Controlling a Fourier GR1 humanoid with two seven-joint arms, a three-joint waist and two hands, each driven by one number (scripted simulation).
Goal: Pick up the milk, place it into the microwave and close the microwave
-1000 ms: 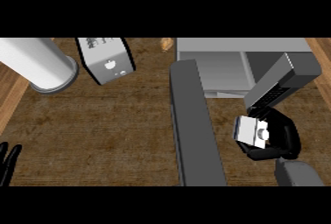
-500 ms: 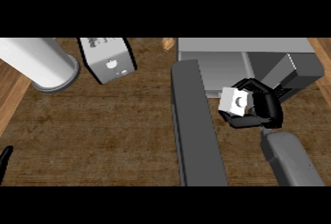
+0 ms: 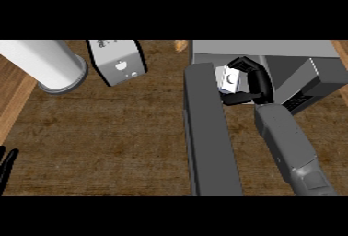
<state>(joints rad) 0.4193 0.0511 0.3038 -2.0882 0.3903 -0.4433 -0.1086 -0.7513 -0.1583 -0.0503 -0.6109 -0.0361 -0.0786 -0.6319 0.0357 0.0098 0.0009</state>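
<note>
My right hand (image 3: 253, 85) is curled round the white milk carton (image 3: 228, 79) and holds it at the mouth of the grey microwave (image 3: 272, 50), just inside its opening. The microwave's door (image 3: 207, 133) stands swung out toward me, a long dark grey slab left of my right forearm. The hand hides much of the carton. My left hand (image 3: 7, 162) shows only as dark fingers at the lower left edge, resting.
A white cylinder (image 3: 44, 62) lies at the upper left on the brown counter. Beside it stands a grey and white box (image 3: 117, 60) with a small logo. A dark grey block (image 3: 314, 85) sits right of the microwave's opening.
My right hand has carried the milk carton up and to the left, from in front of the microwave to its opening. The left hand has not moved.
</note>
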